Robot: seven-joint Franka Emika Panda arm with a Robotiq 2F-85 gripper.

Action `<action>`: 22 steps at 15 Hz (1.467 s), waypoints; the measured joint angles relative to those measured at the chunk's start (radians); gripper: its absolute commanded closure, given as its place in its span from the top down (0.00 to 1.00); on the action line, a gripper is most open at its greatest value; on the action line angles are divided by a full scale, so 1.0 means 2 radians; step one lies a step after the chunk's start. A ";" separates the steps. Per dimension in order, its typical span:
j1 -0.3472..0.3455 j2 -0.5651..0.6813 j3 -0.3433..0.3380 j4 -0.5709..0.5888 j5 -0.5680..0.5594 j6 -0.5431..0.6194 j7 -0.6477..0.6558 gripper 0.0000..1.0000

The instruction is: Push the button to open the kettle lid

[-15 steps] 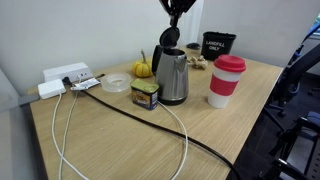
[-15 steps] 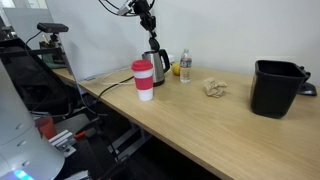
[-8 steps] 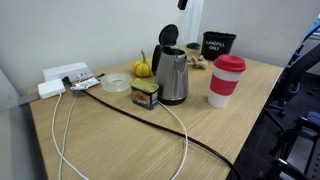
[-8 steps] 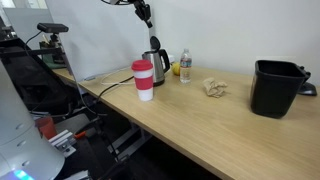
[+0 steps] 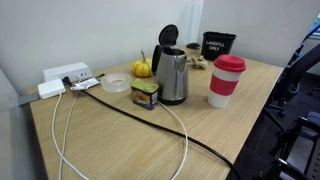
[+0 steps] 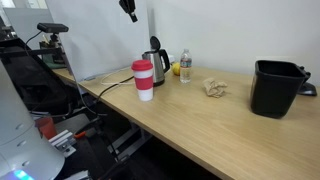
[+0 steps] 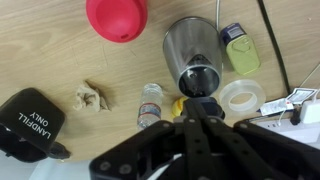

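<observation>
You've raised the gripper (image 6: 128,9) off the kettle (image 5: 172,76); the kettle lid (image 5: 167,37) stands open. The wrist view shows the jaws: closed, empty. In an exterior view the arm is cropped at the top.

On the light wooden desk (image 5: 120,150), the brushed steel electric kettle (image 5: 172,75) is standing between the red-lidded white cup (image 5: 227,80) and the squat yellow-lidded jar (image 5: 146,95), its round black plastic lid (image 5: 167,37) tilting up over the handle side. The clear tape roll (image 5: 117,83) is lying beside the jar, the black plastic bin (image 5: 218,44) sitting well behind the cup.
</observation>
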 measured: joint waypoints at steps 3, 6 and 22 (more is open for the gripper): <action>-0.001 -0.046 -0.004 -0.033 0.034 -0.023 -0.063 0.00; -0.002 -0.092 -0.019 -0.076 0.073 -0.031 -0.136 0.00; -0.012 -0.246 -0.096 -0.200 0.135 -0.054 -0.292 0.01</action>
